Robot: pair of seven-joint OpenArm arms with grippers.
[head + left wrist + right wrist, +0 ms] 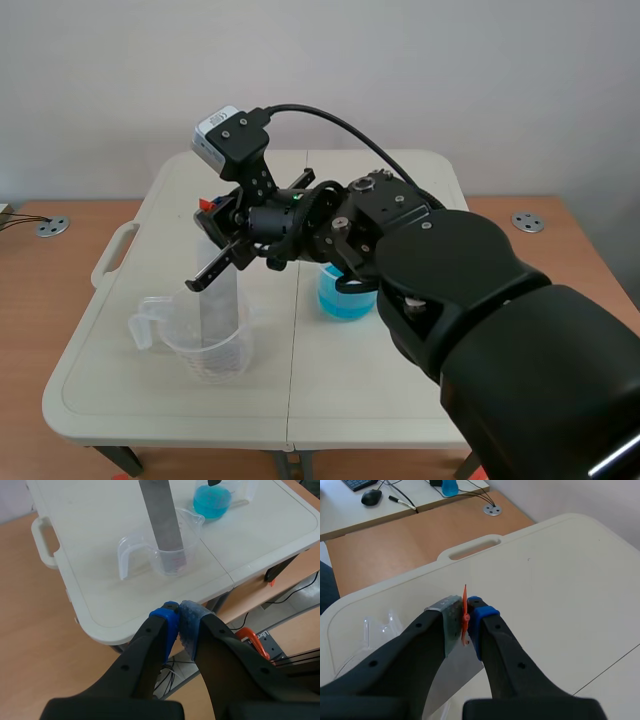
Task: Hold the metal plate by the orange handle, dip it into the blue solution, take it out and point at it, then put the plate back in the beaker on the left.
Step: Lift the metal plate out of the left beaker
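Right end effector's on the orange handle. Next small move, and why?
Probably lift straight up: the right end effector is shut on the orange handle, while the metal plate stands in the clear beaker, beside the blue solution. If already dipped, release instead.

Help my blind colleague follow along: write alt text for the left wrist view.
A grey metal plate stands in a clear plastic beaker on the white table, blue solution beyond; the left gripper, shut and empty, sits off the table's edge.

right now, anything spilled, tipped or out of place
Nothing stands out. The right hand holds the metal plate by its orange handle in the clear beaker; the blue solution sits unspilled in its own.
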